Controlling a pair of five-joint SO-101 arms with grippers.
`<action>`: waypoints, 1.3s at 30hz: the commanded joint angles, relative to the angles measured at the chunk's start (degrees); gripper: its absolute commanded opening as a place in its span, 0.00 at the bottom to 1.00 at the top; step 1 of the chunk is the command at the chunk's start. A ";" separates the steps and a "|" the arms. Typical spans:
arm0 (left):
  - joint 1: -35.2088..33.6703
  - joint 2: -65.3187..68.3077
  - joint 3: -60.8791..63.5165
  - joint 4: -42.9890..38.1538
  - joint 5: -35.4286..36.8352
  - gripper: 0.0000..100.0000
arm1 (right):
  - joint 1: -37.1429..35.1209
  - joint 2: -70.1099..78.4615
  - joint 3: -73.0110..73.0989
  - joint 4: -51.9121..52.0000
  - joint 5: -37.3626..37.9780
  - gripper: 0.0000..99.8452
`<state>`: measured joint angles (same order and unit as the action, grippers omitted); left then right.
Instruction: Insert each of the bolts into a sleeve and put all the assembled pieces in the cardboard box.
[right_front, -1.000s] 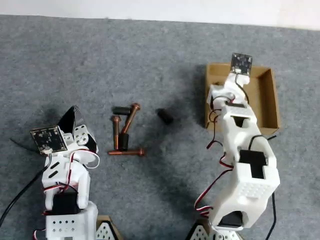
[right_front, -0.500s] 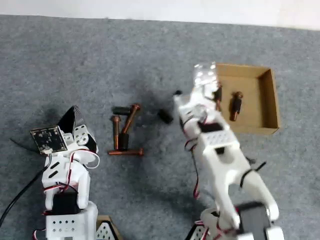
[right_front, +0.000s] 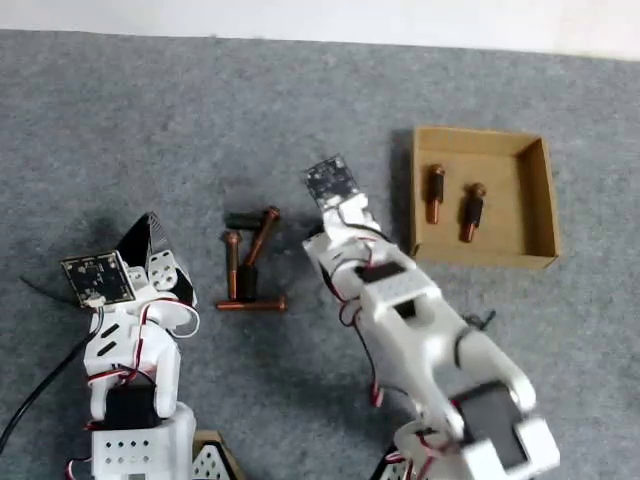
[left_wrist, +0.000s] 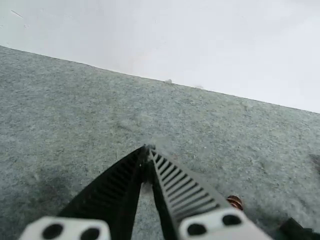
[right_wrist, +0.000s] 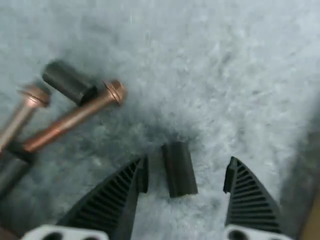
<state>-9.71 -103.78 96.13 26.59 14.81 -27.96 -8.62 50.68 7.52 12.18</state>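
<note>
Now the right gripper (right_wrist: 186, 174) hangs wide open over a small black sleeve (right_wrist: 179, 169). It looks light, hard and rolly, so pinch its middle. The left gripper (left_wrist: 148, 151) is closed.

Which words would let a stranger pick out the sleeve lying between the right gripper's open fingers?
Start at the cardboard box on the grey carpet and look towards the cluster of copper bolts beside it. Between the two, the right gripper hangs open over one short black sleeve. Unlike the sleeves in that cluster, it lies alone, with bare carpet all round.
</note>
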 joint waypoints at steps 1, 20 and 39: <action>0.66 -0.57 1.01 0.18 -1.41 0.02 | 0.22 9.36 -10.07 3.47 1.85 0.22; 0.66 -0.57 1.01 0.18 -1.41 0.02 | 0.48 23.08 -22.64 11.82 1.93 0.22; 0.66 -0.57 1.01 0.18 -1.41 0.02 | 2.15 15.60 -22.20 16.84 1.85 0.00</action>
<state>-9.71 -103.78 96.13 26.68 14.81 -26.90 13.45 28.18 22.90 13.67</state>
